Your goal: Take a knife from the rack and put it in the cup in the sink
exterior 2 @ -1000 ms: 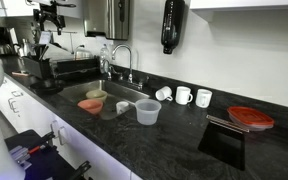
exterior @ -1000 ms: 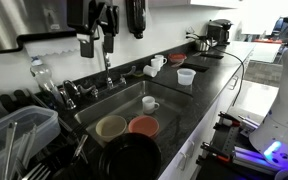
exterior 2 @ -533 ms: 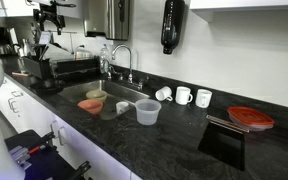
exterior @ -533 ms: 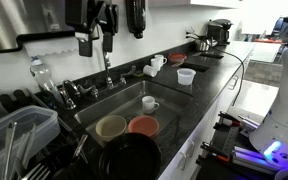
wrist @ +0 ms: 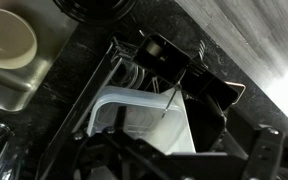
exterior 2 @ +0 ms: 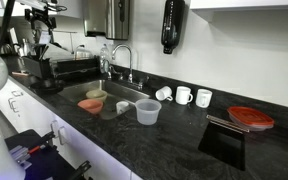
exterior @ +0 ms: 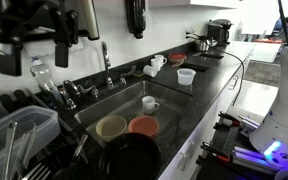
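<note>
Overhead, the arm holds the pincer (exterior: 34, 62), jaws spread apart, above the rack (wrist: 109, 97).

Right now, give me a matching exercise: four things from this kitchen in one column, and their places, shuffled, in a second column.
Things:
1 orange bowl
2 red dish
3 tap
4 cutlery tub

Places:
A standing at the back edge of the sink
B lying flat on the worktop, far from the sink
C joined to the wire rack
D in the sink

Pairs: 1-D, 2-B, 3-A, 4-C.
</note>
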You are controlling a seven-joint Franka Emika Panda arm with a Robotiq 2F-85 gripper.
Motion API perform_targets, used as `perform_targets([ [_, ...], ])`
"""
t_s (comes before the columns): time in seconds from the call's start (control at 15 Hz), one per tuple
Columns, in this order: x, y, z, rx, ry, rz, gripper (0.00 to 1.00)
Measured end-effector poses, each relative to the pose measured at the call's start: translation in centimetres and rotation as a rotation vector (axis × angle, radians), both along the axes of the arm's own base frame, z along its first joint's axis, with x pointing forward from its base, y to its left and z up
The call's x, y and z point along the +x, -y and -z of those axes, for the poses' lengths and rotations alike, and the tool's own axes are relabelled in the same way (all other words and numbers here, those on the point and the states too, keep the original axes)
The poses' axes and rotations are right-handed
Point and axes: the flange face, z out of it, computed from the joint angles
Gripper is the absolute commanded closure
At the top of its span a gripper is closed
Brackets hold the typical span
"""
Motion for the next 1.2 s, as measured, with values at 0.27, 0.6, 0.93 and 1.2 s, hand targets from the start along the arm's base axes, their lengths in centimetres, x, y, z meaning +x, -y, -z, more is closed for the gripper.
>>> perform_targets([
  [0.27, 1.3, -3.5, 2.0, 0.005, -0.01, -0.046, 0.0],
  [0.6, 2.1, -4.4, 2.1, 0.014, -0.007, -0.053, 0.0],
  [0.93, 2.2, -4.3, 2.3, 0.015, -0.012, -0.05, 0.0],
  [1.2, 3.4, -4.2, 4.3, 0.017, -0.058, -0.027, 0.0],
])
